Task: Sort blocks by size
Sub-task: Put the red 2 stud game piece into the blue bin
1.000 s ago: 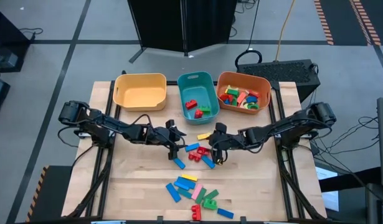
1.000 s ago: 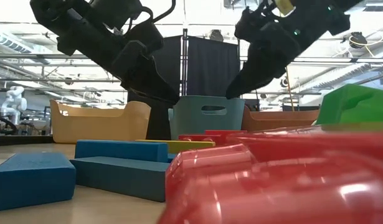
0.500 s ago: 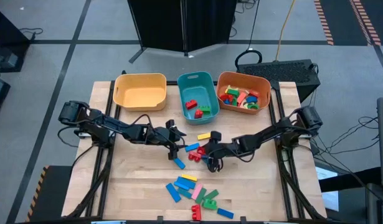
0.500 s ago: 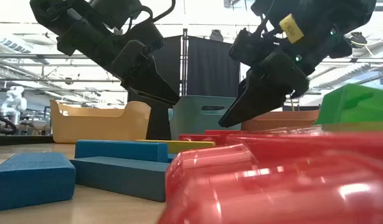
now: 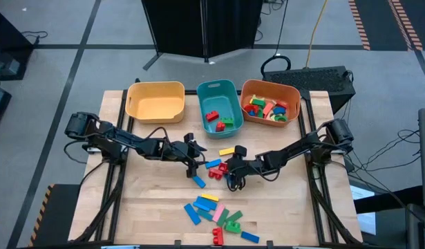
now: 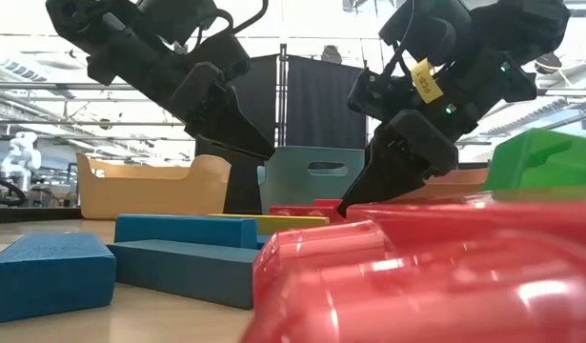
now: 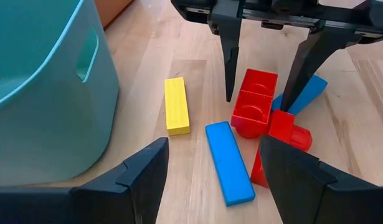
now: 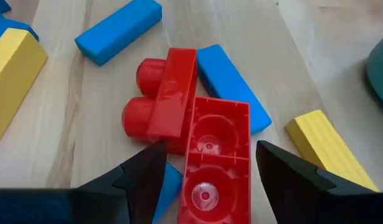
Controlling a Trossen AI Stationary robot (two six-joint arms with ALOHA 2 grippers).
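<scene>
Low view: a blurred red block (image 6: 416, 276) fills the foreground, hiding most of the table and the tip of my right tool (image 6: 354, 200). In my left wrist view, the teal bin (image 7: 42, 81) is cut off by the edge. High view: the orange bin's (image 5: 248, 90) blocks are too small to size.

Yellow bin (image 5: 155, 101), teal bin (image 5: 219, 105), orange bin (image 5: 270, 101) along table (image 5: 281, 207) rear.

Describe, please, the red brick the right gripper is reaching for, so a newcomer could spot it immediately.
Start at the teal bin; below it on the table lies a small cluster of blocks. Under the open right gripper, the red brick lies upside down, showing two round hollows.
</scene>
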